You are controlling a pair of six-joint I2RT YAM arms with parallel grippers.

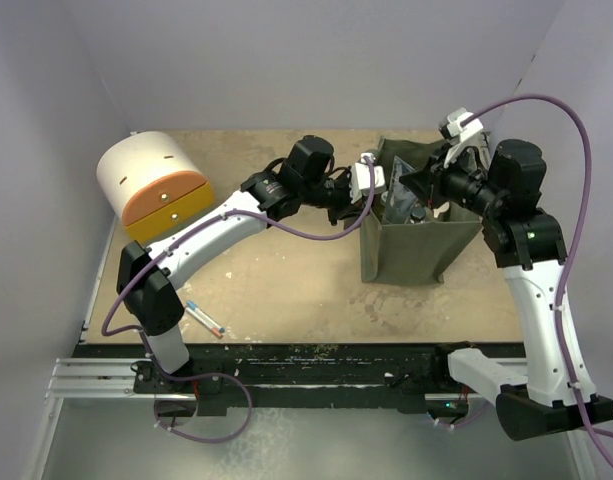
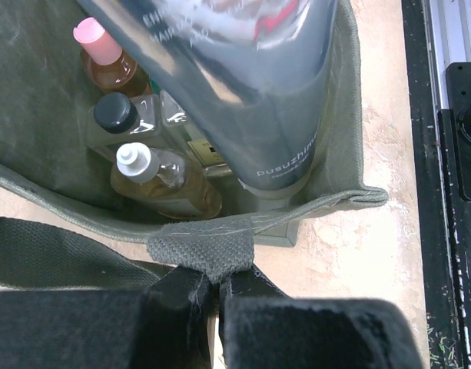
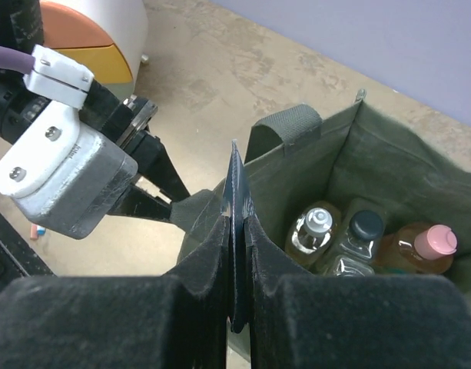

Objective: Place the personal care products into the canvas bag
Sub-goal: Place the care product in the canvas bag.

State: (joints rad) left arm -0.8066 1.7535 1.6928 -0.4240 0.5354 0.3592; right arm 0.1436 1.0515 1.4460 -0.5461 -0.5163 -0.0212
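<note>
We record one tan table bearing a canvas bag; a domed box far left of the bag; two pen-like sticks nearer and left of it.

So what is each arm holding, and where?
The right end effector pinches the grey tube by its flat crimped end; the left end effector grips the canvas bag by its strap handle.

Count, all views:
- bag: 1
- tube: 1
- bottles in bag: at least 4, namely 1 pink-cap, 1 black-cap, 1 white-cap, 1 clear with a label
- domed box: 1
- sticks: 2
</note>
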